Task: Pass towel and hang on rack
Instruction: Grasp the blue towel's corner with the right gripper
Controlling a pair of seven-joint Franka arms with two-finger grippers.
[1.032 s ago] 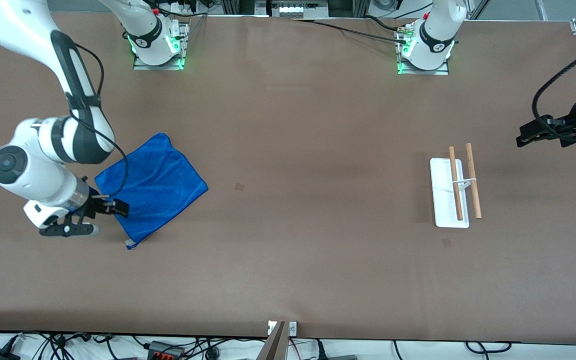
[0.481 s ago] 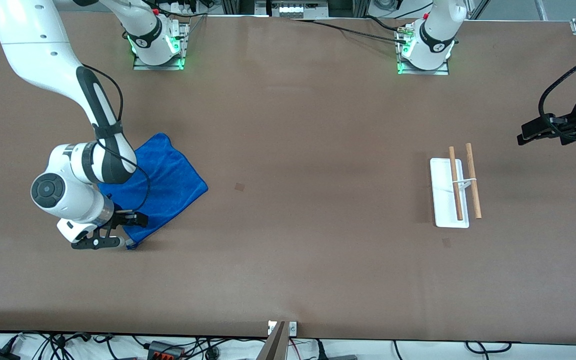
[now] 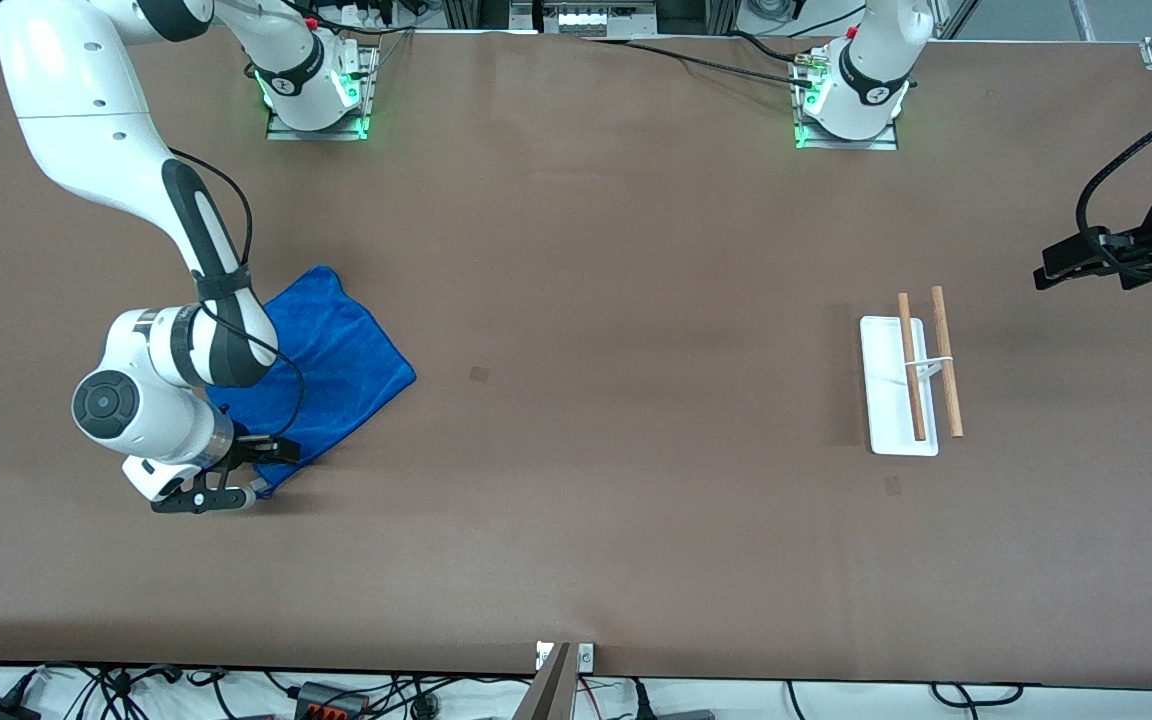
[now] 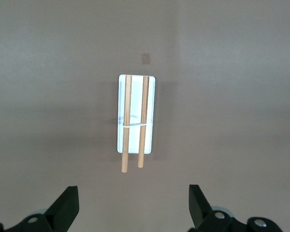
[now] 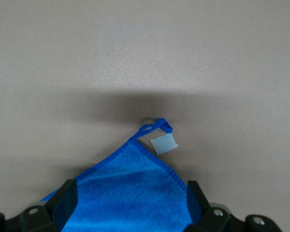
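Brown worktop (image 3: 636, 250), and the right arm's bent way down over the towel (image 3: 336, 350), which lies flat toward that arm's end. Right end effector (image 3: 236, 475) sits low over the tagged corner, fingers apart; the right wrist view shows the grey tag (image 5: 164, 144). Left end effector (image 4: 133, 210) waits spread wide, above the rack (image 3: 898, 385), well apart from the towel

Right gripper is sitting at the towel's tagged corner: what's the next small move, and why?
Probably lower the right gripper and shut it on that corner. Its fingers are open either side of the blue towel, which lies flat on the table, ungripped. The left gripper waits open above the rack.
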